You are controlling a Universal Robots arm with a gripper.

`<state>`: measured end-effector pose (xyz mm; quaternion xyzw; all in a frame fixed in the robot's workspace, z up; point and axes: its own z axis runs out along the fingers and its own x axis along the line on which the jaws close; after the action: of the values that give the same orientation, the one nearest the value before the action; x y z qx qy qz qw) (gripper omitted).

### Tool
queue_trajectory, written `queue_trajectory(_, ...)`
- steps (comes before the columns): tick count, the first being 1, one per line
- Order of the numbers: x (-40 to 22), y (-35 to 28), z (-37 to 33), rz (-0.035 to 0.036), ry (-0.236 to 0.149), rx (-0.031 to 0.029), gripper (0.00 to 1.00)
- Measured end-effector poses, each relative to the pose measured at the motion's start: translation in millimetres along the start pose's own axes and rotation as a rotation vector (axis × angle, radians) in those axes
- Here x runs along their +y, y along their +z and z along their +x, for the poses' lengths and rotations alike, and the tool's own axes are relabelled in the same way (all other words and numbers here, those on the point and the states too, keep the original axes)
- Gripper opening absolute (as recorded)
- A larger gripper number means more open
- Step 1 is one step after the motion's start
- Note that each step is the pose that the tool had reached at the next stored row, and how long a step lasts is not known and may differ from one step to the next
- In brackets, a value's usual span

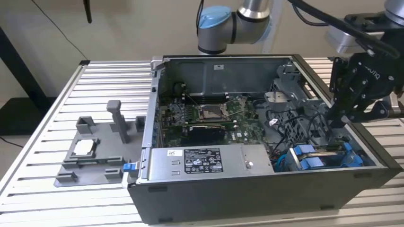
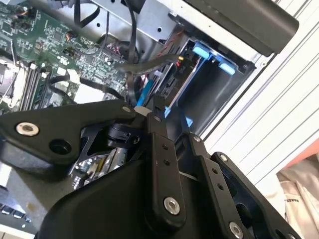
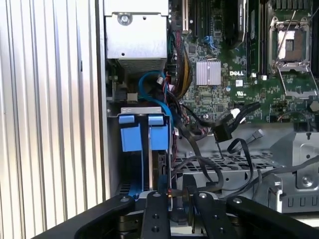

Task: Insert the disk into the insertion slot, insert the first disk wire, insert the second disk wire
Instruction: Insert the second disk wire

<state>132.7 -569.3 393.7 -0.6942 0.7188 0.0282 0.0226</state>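
Disk [image 3: 133, 137]: in the insertion slot [image 3: 137, 110], just below the end effector [image 3: 179, 195].
End effector: near black wires [image 3: 221, 132]; I cannot tell its grip.

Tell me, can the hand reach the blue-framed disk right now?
Probably yes: the hand hangs close by the disk, its blue tabs uncovered, though black cables crowd one side.
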Motion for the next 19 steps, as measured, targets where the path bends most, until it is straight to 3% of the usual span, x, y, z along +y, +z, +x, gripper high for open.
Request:
queue_trajectory(5,17.1,0.1,-6.2,0.0071,-0.001,-0.0012,0.27)
queue_trajectory(7,22.6,0.5,-10.9,0.0111,-0.001,-0.0015,0.27)
queue_trajectory(11,35.2,1.3,-21.2,0.0125,-0.001,-0.0016,0.27)
queue_trajectory(16,43.9,0.5,-29.3,0.0132,-0.002,-0.0016,0.27)
queue_trajectory(17,45.5,0.6,-30.7,0.0156,-0.002,-0.0018,0.27)
queue_trajectory(19,47.9,0.9,-33.4,0.037,-0.004,-0.002,0.27)
